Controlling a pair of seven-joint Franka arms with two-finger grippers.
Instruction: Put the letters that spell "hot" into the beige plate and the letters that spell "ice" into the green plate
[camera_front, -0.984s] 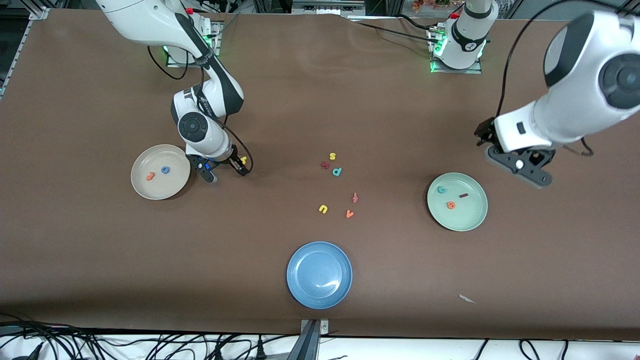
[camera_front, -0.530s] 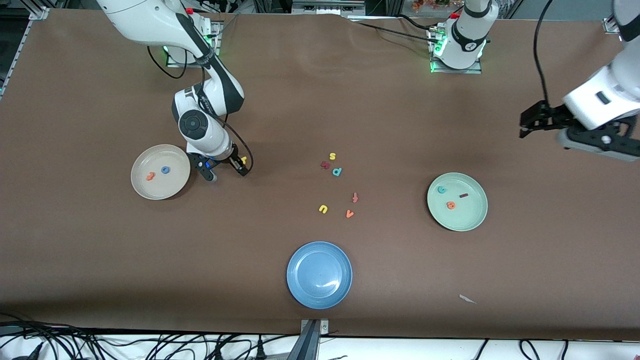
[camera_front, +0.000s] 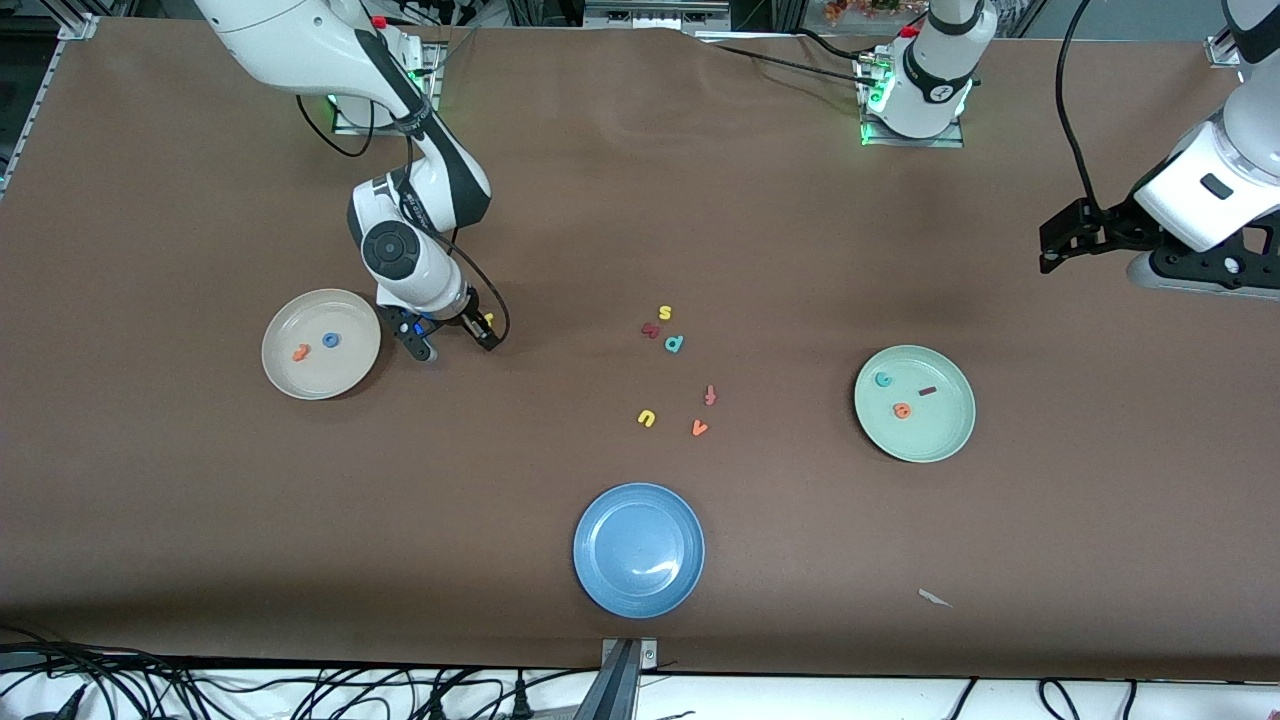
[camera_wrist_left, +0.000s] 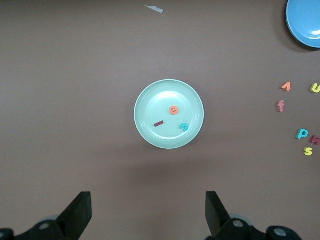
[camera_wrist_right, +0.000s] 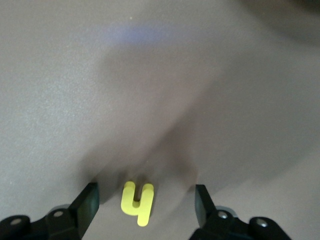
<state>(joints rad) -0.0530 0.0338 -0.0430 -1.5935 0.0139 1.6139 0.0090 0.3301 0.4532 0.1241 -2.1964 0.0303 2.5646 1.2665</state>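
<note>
The beige plate (camera_front: 285, 375) holds the orange "t" (camera_front: 300, 352) and the blue "o" (camera_front: 330, 340). Just beside it, toward the table's middle, my right gripper (camera_front: 455, 338) hangs low and open. The yellow "h" (camera_wrist_right: 137, 202) lies flat on the table between its fingers, touching neither. The green plate (camera_front: 940, 430) carries the teal "c" (camera_front: 883, 379), the dark red "i" (camera_front: 927, 391) and the orange "e" (camera_front: 902, 410). My left gripper (camera_front: 1195, 285) is raised high at the left arm's end of the table, wide open and empty. Its wrist view looks down on the green plate (camera_wrist_left: 155, 100).
A blue plate (camera_front: 638, 548) sits near the front edge. Loose letters lie mid-table: yellow "s" (camera_front: 665, 313), teal "p" (camera_front: 674, 343), orange-red "f" (camera_front: 710, 395), yellow "u" (camera_front: 646, 418), orange "v" (camera_front: 699, 428). A paper scrap (camera_front: 935, 598) lies nearer the camera than the green plate.
The left arm has swung away from the green plate toward its own end of the table. The right gripper stayed over the "h" and its fingers narrowed slightly.
</note>
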